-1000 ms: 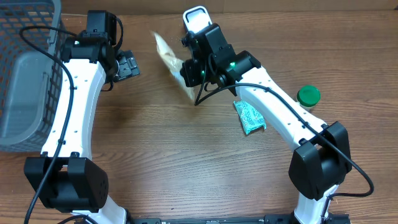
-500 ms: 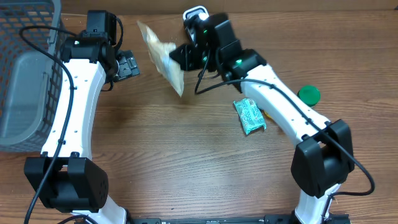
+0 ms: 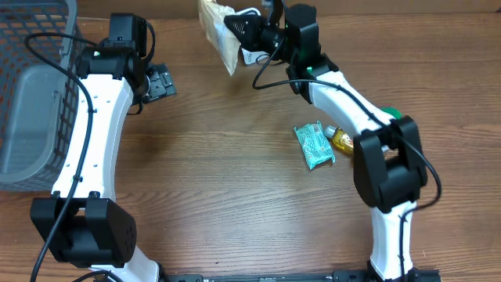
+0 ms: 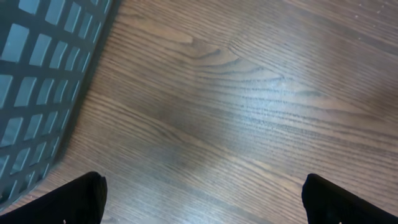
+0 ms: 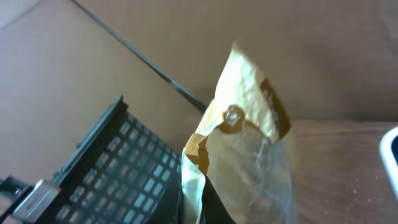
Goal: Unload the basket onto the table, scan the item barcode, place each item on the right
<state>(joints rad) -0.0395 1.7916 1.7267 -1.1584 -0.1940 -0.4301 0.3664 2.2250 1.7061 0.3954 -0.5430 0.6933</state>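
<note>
While the right fingers [image 3: 241, 27] pinch the tan packet [image 3: 216, 31] aloft over the bench's [image 3: 235, 196] far edge, we're at the present-for-scan step. Next probably means letting the packet go onto the bench; I can't see the barcode. Left fingers [image 4: 78, 198], left of packet, are spread wide and idle. Basket [image 3: 23, 47] is further left, contents unclear.

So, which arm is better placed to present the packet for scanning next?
Right. The right gripper is shut on the yellowish packet and holds it up at the table's far edge. The left gripper is open and empty, well apart from the packet, near the dark basket.
</note>
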